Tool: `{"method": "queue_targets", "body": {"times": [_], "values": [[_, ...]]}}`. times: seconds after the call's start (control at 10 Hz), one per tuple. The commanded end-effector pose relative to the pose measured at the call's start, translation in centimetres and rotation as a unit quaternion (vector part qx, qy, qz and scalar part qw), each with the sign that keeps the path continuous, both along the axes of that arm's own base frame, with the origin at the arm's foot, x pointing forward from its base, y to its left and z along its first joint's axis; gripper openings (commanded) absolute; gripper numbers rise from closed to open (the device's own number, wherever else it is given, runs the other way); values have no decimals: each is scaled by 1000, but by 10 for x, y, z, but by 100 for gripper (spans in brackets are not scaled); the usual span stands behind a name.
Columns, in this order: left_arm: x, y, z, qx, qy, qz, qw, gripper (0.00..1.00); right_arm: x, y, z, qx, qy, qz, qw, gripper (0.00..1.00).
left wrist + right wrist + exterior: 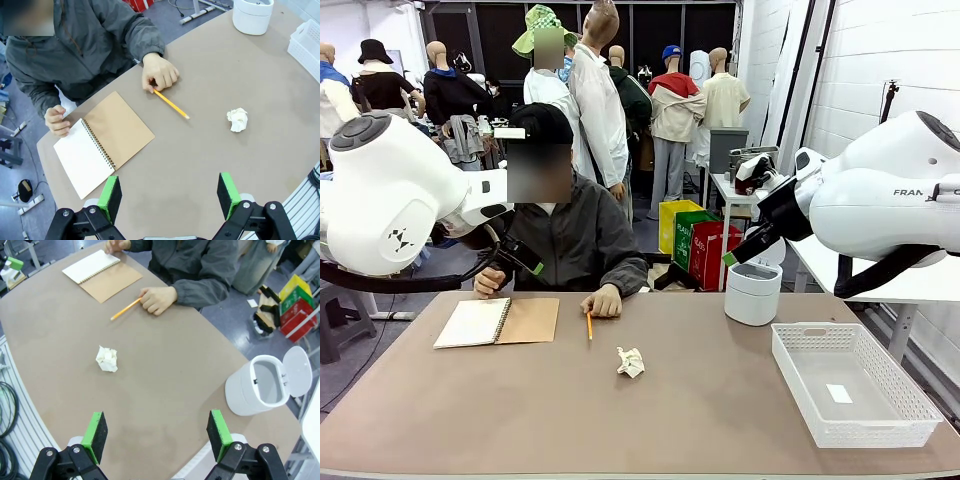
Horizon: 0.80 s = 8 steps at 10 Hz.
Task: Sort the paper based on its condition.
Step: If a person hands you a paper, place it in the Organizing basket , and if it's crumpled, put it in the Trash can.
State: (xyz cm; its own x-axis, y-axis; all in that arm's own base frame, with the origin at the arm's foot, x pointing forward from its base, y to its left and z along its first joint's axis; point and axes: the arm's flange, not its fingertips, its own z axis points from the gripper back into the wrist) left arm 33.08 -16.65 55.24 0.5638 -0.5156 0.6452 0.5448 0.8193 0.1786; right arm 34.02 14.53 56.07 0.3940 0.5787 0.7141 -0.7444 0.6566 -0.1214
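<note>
One crumpled ball of white paper (631, 362) lies near the middle of the brown table (470, 420). The left wrist view has the ball (237, 120) ahead and to the right. In the right wrist view the ball (107, 359) sits ahead and to the left. My left gripper (169, 194) hangs open high above the table, nothing between its green pads. My right gripper (156, 434) is likewise open and empty, well above the table. Both arms are raised at the table's sides.
An open spiral notebook (497, 321) and a pencil (589, 325) lie in front of the person, whose hand (604, 301) rests by the pencil. A white lidded bin (753, 292) stands open at the back right. A white basket (798, 365) holds a small white slip.
</note>
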Motion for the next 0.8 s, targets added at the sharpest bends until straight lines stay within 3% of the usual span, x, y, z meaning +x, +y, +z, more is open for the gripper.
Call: {"method": "queue_targets", "body": {"times": [0.0, 0.4, 0.7], "values": [[0, 0, 0, 2, -1, 2, 1000, 100, 5, 20, 0, -28, 0, 11, 1000, 100], [0, 0, 0, 2, -1, 2, 1000, 100, 29, 83, -16, -108, 23, 78, 991, 100], [0, 0, 0, 2, -1, 2, 1000, 100, 46, 115, -45, -159, 46, 112, 980, 100]]}}
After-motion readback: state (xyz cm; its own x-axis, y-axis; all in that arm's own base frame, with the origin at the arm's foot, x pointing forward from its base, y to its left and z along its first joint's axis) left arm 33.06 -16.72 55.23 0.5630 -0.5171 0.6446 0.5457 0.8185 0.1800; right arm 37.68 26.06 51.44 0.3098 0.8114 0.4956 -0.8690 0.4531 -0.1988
